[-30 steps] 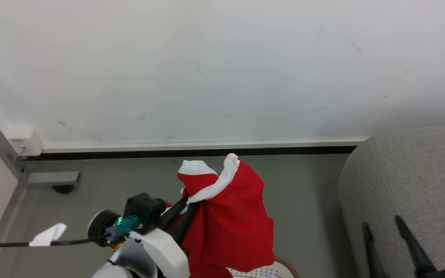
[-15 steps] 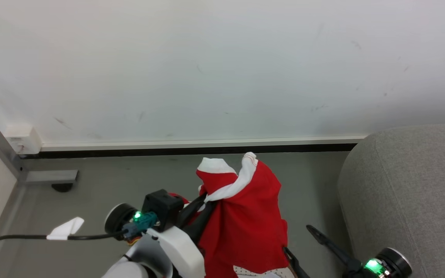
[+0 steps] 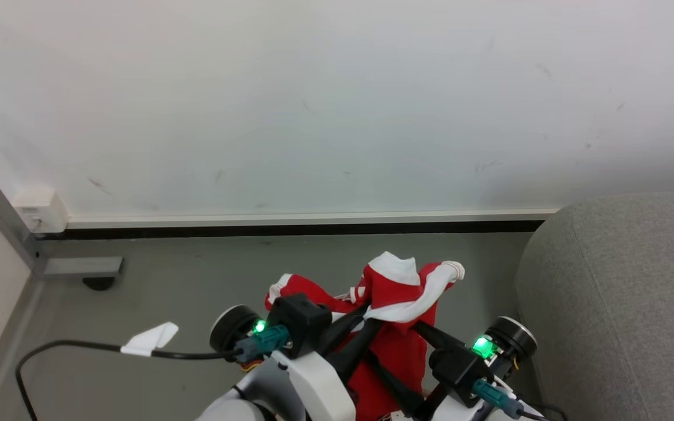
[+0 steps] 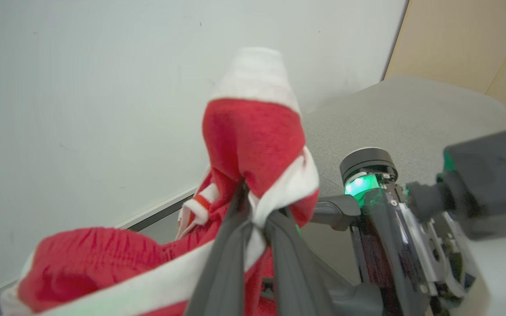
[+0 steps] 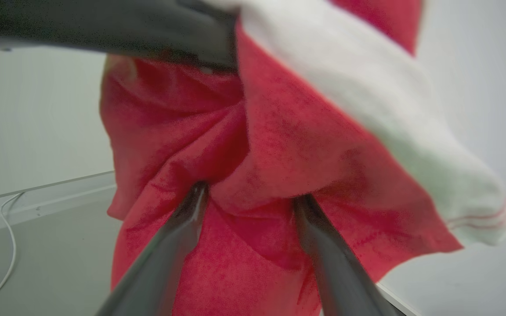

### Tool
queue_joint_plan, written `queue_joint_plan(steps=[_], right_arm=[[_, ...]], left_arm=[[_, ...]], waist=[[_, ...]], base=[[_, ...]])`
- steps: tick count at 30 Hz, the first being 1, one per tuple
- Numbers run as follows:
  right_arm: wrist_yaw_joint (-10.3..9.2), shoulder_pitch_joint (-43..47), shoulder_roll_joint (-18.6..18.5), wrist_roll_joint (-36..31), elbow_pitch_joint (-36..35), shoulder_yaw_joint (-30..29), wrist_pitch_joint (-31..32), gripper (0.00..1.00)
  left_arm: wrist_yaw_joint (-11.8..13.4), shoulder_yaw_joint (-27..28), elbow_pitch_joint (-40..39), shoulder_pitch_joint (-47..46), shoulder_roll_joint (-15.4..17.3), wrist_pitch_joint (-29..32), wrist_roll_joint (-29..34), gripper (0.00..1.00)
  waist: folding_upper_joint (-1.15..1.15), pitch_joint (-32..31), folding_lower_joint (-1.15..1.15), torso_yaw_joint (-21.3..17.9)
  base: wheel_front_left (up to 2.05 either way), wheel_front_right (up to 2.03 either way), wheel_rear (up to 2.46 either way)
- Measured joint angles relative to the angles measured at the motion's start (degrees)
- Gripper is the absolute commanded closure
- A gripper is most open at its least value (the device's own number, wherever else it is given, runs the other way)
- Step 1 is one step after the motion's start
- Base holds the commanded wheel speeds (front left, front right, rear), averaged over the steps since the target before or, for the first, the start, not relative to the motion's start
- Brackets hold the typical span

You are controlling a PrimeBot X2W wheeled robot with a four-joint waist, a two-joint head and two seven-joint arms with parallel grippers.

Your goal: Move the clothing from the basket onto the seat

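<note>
- Two grippers sit at the bottom middle of the head view; what is the left gripper (image 4: 253,204) doing?
- Its fingers are squeezed together on the red clothing (image 3: 387,286); it hangs in the air there
- And the right gripper (image 5: 248,195)?
- Its fingers are spread apart; red cloth bulges between them
- Where is the seat (image 3: 623,292)?
- At the right edge of the head view, near the clothing
</note>
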Motion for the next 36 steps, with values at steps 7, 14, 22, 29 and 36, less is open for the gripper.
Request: queue_joint_plan(steps=[7,14,22,29,36], right_arm=[[0.0,-2.1,1.1,3.7,2.5,1.0,0.0,1.0],[0.0,-1.1,0.3,3.9,1.6,-0.7,0.0,1.0],[0.0,-0.5,-0.4,3.8,0.7,-1.8,0.0,1.0],[0.0,-0.3,-0.6,3.6,-0.1,-2.8,0.0,1.0],[0.0,0.0,-0.9,3.6,-0.3,-3.5,0.0,1.0]], left_arm=[[-0.3,0.1,1.3,-0.8,-0.7,0.0,-0.4,1.0],[0.4,0.8,2.2,-0.7,0.3,-0.4,-0.6,1.0],[1.3,0.9,2.1,-0.6,1.3,-0.4,-0.7,1.0],[1.5,0.7,2.0,-0.5,1.5,-0.5,-0.7,0.0],[1.9,0.3,1.9,0.0,1.7,-0.4,-0.6,0.0]], waist=[[0.0,-0.6,0.0,1.1],[0.0,-0.7,0.0,1.0],[0.0,-0.4,0.0,0.5],[0.0,0.1,-0.01,0.1],[0.0,0.4,-0.01,0.2]], base=[[0.0,0.0,0.0],[0.0,0.0,0.0],[0.0,0.0,0.0],[0.0,0.0,0.0],[0.0,0.0,0.0]])
